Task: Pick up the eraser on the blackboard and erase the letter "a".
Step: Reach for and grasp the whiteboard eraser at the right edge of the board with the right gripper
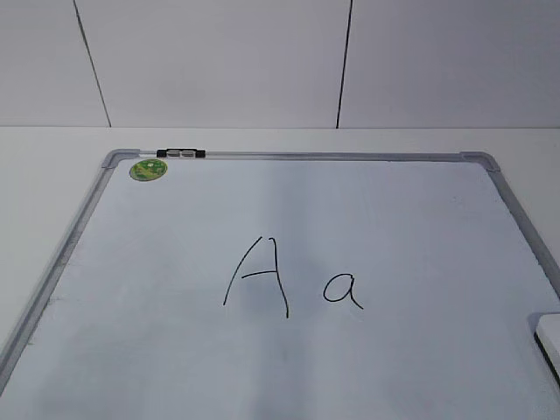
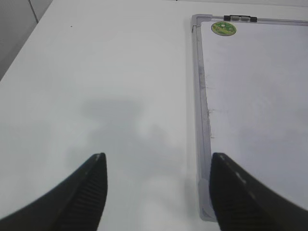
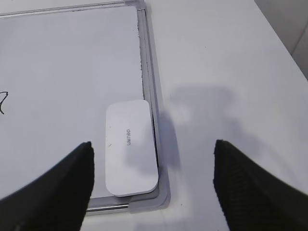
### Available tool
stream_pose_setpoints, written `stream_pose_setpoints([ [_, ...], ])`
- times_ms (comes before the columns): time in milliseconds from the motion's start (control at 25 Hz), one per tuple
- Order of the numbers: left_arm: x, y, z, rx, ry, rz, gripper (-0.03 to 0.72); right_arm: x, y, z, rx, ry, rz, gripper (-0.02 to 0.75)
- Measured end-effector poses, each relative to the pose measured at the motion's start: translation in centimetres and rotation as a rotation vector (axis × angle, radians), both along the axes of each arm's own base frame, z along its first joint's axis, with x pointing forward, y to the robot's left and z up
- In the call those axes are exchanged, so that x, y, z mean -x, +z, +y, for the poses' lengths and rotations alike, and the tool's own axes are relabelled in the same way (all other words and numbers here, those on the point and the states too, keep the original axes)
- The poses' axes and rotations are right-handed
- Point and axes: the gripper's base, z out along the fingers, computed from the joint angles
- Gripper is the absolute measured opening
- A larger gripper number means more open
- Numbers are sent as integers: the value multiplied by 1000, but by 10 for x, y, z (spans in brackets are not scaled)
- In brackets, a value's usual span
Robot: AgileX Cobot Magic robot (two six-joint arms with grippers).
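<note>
The blackboard (image 1: pixel 157 350) is a pale board with a silver frame lying flat on the table. A small black letter "a" (image 1: pixel 343 290) sits near its middle, right of a taller capital "A" (image 1: pixel 258 276). The white eraser (image 3: pixel 131 147) lies flat in the board's near right corner against the frame; only its edge shows in the exterior view (image 1: pixel 549 335). My right gripper (image 3: pixel 153 151) is open well above the table, short of the eraser, not touching it. My left gripper (image 2: pixel 159 163) is open and empty over the table beside the board's left frame (image 2: pixel 202 120).
A round green sticker (image 1: pixel 148 169) and a small black clip (image 1: pixel 179 154) sit at the board's far left corner. White table surface (image 2: pixel 96 72) surrounds the board. A grey panelled wall (image 1: pixel 262 61) stands behind the table.
</note>
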Motion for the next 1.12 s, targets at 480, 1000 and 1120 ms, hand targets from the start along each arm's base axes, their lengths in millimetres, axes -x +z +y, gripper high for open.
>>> stream_pose_setpoints([
  [480,0,0,0,0,-4,0,497,0,0,2,-44,-4,-4,592],
  [1000,0,0,0,0,-32,0,497,-35,-1,2,-69,-12,214,592],
  [1120,0,0,0,0,-45,0,497,-44,4,2,-66,-6,215,592],
])
